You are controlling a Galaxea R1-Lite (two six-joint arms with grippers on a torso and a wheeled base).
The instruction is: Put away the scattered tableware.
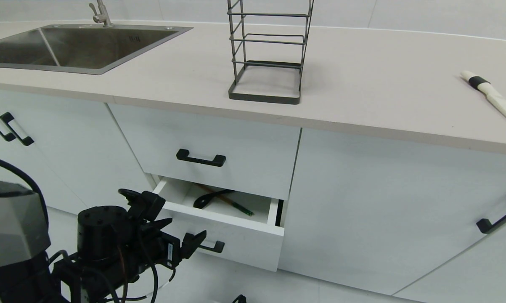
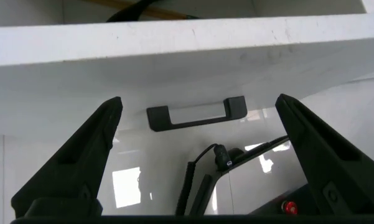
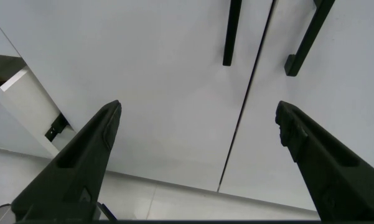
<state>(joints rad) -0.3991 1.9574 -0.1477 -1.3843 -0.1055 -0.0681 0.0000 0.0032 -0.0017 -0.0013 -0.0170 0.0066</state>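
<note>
The left gripper [image 2: 199,102], jaws wide apart, sits lower left before the handle [image 2: 196,115] of the open drawer [image 1: 231,235]; the right gripper [image 3: 198,106] is likewise spread. A black spoon [image 1: 208,198] lies in the drawer, and a white utensil [image 1: 494,99] lies far right on the counter [image 1: 362,84].

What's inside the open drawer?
Inside the open drawer lie a black spoon-like utensil and a thin brown stick with a green tip. The back part is hidden beneath the upper drawer.

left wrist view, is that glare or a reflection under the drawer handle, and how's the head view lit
Left wrist view: a reflection, as the glossy white surface below the drawer handle mirrors dark shapes and bright light patches. Head view: even, soft light; the open drawer has a shaded interior.
</note>
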